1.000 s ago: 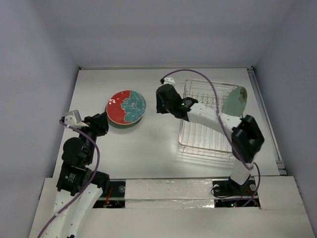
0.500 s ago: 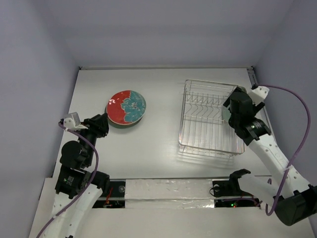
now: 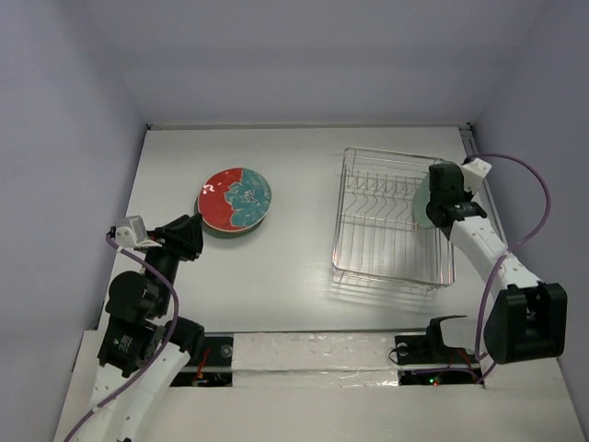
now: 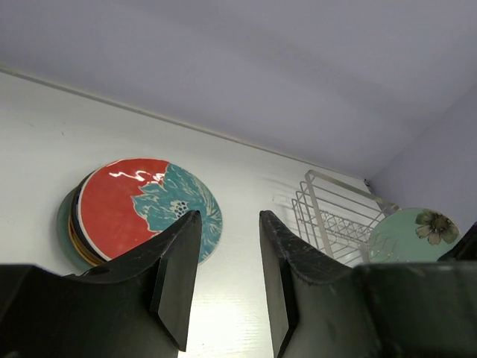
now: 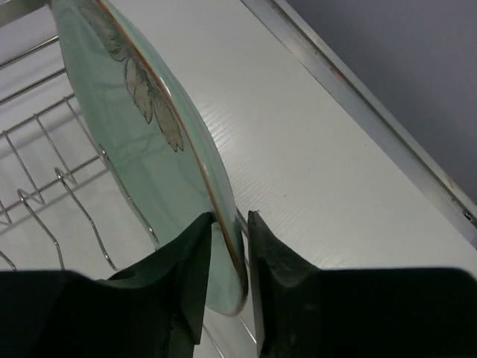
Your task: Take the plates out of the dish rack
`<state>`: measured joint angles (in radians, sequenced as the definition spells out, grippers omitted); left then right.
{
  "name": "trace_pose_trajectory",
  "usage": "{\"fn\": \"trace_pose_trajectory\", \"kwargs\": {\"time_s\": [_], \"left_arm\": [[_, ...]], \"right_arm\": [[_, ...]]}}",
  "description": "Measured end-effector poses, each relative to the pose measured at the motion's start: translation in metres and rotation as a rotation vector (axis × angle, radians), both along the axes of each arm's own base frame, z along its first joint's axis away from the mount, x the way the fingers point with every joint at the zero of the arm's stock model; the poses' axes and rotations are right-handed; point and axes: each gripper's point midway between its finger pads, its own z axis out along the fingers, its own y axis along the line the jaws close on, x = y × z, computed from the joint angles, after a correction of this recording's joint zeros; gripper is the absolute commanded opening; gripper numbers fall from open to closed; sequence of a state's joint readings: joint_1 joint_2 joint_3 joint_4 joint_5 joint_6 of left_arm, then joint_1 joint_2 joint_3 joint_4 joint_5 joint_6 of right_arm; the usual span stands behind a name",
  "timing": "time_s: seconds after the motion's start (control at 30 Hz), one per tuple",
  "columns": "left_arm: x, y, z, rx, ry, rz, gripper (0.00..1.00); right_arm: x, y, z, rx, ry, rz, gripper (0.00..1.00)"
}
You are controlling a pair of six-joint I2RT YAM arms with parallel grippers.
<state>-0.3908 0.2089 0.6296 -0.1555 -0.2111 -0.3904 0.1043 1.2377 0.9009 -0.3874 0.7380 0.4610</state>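
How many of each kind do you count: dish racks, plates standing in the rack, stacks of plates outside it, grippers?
Dish rack: 1
Pale green plate standing in it: 1
Stack of plates outside it: 1
Grippers: 2, left gripper, right gripper
Total: 5

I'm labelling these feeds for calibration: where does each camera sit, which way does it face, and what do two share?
Top external: above and behind the bases, looking down on the table; left arm and right arm show, with the stacked plates and dish rack.
Left wrist: on the left arm, low, facing across the table; left pincer in front.
Right wrist: at the rack, facing the pale green plate; right pincer straddles its rim.
Shared: both wrist views show that plate.
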Motion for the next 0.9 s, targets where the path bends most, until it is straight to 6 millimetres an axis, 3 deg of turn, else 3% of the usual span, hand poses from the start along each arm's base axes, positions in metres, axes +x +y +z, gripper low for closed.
{"fn": "trace_pose_trajectory", "kwargs": {"time_s": [0.07,0.17,0.4,0.53,0.67,0.77,0.9], "left_arm": [[-0.001,-0.001,0.001,-0.002,-0.004,-0.007,0.34],[-0.003,-0.002,0.002,-0.004,-0.011,-0.015,0.34],[-0.004,-0.002,0.003,-0.005,-0.014,-0.016,0.34],[-0.005,-0.004,0.003,-0.005,-0.013,-0.024,0.34],[-0.005,-0.004,0.003,-0.005,-0.013,-0.026,0.34],[-0.005,-0.004,0.002,-0.005,-0.013,-0.027,0.34],[-0.004,-0.004,0.002,-0.004,-0.01,-0.027,0.35]], "right_arm": [[0.004,0.0,-0.006,-0.007,0.026,0.01,0.15],[0.011,0.006,0.001,-0.011,0.029,0.053,0.0],[0.008,0.002,0.013,-0.056,0.103,0.089,0.0],[0.009,0.003,0.053,-0.097,0.126,0.13,0.0],[0.015,0.006,0.11,-0.141,0.055,0.144,0.0],[0.02,0.021,0.149,-0.143,-0.026,0.19,0.0],[0.015,0.047,0.183,-0.112,-0.125,0.282,0.0]]}}
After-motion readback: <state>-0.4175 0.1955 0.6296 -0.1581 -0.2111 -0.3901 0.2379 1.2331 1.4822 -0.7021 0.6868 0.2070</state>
